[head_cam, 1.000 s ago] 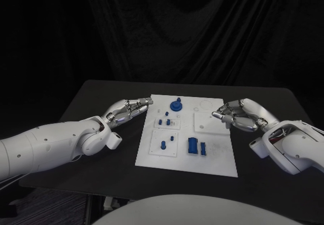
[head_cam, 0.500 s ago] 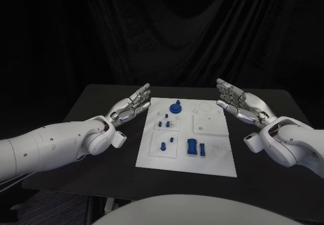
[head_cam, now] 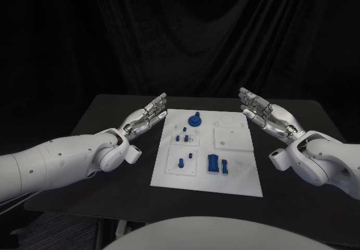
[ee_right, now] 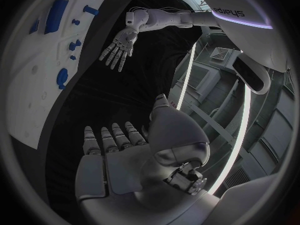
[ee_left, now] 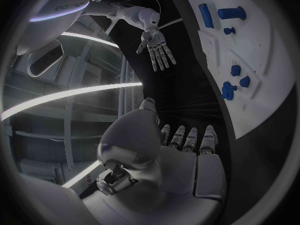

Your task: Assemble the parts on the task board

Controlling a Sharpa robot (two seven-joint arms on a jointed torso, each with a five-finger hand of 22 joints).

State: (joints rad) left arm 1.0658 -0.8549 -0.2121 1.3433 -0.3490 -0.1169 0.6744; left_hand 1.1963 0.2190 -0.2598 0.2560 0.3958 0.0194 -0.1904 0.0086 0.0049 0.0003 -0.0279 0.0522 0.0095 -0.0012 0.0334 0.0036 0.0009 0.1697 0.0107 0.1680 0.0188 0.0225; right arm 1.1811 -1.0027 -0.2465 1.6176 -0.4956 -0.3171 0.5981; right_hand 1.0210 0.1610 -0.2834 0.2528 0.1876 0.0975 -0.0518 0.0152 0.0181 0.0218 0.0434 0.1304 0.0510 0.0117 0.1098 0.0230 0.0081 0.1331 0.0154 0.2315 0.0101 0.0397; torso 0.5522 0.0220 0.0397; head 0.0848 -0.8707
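The task board (head_cam: 239, 177) is lying flat in the middle of the black table (head_cam: 98, 114), running lengthwise away from the robot, and the two hands are flanking its far end without touching it. The left hand (head_cam: 146, 117) is hovering just beside the board's far left corner, its fingers stretched out straight and slightly apart, gripping nothing. The right hand (head_cam: 264, 115) is hovering just beside the far right corner, palm turned inward toward the board, fingers likewise extended and spread, holding nothing. The board is sitting between the two hands, with every part lying apart from both.

The board is showing as a white rectangular plate with several raised square panels. A round blue part with a short post (head_cam: 195, 119) is standing near the far edge, closest to the left hand. Nearer the robot, a few small blue pegs (head_cam: 182, 137) are sitting on a small panel, and more small blue pieces (head_cam: 185, 159) are lying on the next panel down. A larger blue block (head_cam: 214, 163) is resting toward the near middle of the board, with a slimmer blue piece (head_cam: 226, 165) just beside it. The square panel (head_cam: 231, 138) on the board's right side is lying bare white.

In the left wrist view, the board (ee_left: 262, 50) and its blue parts are curving past the outstretched fingers (ee_left: 187, 137), well apart from them.
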